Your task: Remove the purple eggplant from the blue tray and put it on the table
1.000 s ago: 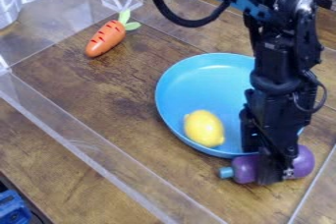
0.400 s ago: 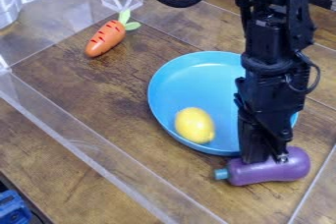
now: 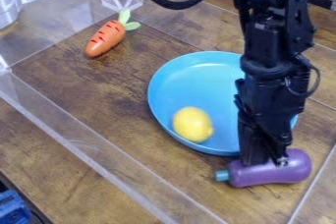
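The purple eggplant point(image 3: 276, 171) lies on its side at the front rim of the blue tray point(image 3: 184, 79), its teal stem end pointing left; I cannot tell whether it rests on the rim or fully on the table point(image 3: 92, 105). My gripper point(image 3: 262, 157) points straight down, its fingers just above the eggplant's upper left part. The fingertips are close to the eggplant's body. The eggplant is not lifted.
A yellow lemon point(image 3: 195, 124) sits inside the tray near its front. An orange carrot point(image 3: 105, 37) lies on the table at the far left. Clear plastic walls point(image 3: 79, 140) fence the wooden surface along the front left and back.
The fingers have drawn up off the eggplant. Tray and lemon slid a little to the left, and more of the eggplant's body now shows in front of the gripper. The arm moved a little to the left and back.
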`<state>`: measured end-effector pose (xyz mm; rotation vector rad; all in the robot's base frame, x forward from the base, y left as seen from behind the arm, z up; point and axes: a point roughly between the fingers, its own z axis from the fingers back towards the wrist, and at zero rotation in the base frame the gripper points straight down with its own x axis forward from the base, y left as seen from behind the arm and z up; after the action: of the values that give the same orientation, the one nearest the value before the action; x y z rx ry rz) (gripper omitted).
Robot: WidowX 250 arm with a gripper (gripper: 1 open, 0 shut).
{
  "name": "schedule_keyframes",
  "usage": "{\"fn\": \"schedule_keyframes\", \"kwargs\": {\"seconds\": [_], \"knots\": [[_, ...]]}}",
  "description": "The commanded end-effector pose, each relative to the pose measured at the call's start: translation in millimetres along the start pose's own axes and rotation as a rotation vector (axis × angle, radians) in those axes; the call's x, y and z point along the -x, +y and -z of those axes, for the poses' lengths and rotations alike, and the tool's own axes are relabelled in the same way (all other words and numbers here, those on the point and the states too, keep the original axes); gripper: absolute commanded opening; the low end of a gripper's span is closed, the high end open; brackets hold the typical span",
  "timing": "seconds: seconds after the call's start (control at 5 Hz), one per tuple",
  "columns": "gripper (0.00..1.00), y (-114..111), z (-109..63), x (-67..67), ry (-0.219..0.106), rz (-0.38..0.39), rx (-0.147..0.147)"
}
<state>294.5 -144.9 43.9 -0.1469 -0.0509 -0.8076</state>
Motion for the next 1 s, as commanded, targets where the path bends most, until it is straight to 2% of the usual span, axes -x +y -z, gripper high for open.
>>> {"fn": "schedule_keyframes", "kwargs": {"seconds": [0.0,0.2,0.6,0.8], "knots": [[1.00,-4,-3.0,2.0,-0.016,0.012,-0.007],[0.00,-1,-5.1,-2.8,-0.011,0.017,-0.008],[0.00,4,-12.1,-12.4,-0.002,0.026,-0.011],[0.00,15,-16.4,-13.6,0.001,0.028,-0.010]]}}
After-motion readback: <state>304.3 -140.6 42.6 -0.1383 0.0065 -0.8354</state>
